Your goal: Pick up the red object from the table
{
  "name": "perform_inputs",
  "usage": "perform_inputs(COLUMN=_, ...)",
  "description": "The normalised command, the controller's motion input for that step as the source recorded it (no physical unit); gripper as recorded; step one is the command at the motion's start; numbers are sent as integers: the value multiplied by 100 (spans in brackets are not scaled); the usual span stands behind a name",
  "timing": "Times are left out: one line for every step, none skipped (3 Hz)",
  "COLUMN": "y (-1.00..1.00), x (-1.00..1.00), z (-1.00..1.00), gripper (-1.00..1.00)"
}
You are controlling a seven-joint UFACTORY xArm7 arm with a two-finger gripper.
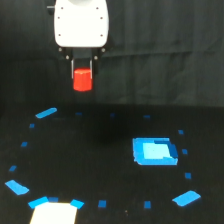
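Single exterior view, elevated, facing arm point(81, 25); table point(100, 165) below

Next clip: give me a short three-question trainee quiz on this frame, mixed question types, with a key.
1. True or false: the red object rests on the table.
2. Multiple choice: the blue tray lies A) directly below the claw, B) toward the exterior view's right of it, lower in the frame, C) inside the claw.
3. Fill in: the claw is shut on the ____.

Key:
1. False; it hangs in the claw, above the table.
2. B.
3. Red object.
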Motion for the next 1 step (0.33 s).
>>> perform_inputs(y=-23, x=-25, z=17, gripper=-100)
